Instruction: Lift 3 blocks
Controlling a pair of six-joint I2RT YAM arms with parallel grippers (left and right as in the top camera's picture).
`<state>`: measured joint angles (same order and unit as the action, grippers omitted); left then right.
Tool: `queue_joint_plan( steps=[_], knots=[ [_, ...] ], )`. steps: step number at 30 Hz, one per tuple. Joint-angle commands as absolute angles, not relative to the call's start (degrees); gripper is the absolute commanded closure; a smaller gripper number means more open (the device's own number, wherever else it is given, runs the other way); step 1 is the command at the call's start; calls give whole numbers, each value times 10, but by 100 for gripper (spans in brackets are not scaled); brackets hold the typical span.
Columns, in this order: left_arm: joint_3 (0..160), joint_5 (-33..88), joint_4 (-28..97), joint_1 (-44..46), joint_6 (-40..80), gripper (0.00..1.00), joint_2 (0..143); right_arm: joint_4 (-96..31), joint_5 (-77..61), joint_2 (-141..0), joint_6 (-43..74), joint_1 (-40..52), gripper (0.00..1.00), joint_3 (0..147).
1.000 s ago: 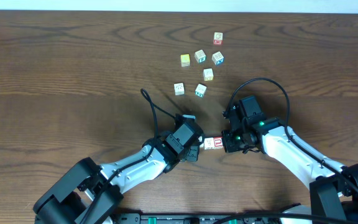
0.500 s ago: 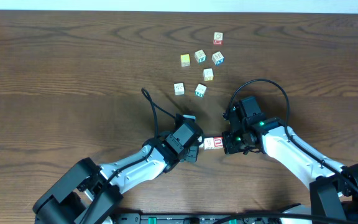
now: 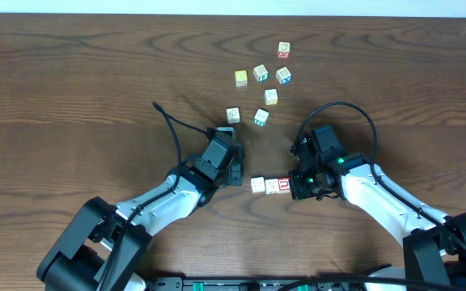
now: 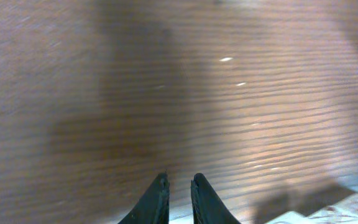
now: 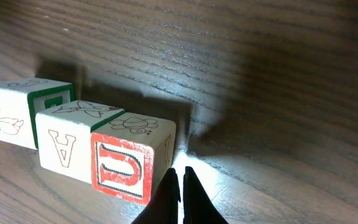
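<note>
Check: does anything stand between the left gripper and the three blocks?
Nothing visible. Only bare table lies between the left gripper and the nearest block of the three. The right gripper sits shut beside the red block at the far end.

Overhead view: a dark wood table [image 3: 71,73] under even, fairly bright light from above, sharp throughout; the arms [image 3: 379,194] cast short, soft shadows. Left wrist view: smeared with blur (the wood grain runs into streaks), with a broad dim shadow across the table's middle and two small white glints just right of centre. Right wrist view: crisp up close, the blocks [image 5: 73,140] in focus. A harsh white patch of glare lies on the table just beside them, dark shadows fall behind them, and the far corners fade dim.
</note>
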<state>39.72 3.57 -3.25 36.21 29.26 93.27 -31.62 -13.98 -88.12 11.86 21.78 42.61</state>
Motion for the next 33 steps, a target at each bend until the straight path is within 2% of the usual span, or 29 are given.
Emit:
queue_joint_plan(
  steps=[1, 18, 33],
  knots=[
    [398, 74, -49, 361, 279, 85, 939, -313, -144, -881, 111, 222, 98, 423],
    [398, 161, -66, 362, 279, 85, 939, -312, -144, -881, 110, 222, 98, 423],
    [397, 174, -57, 390, 279, 86, 939, -312, -144, -881, 110, 222, 98, 423]
  ],
)
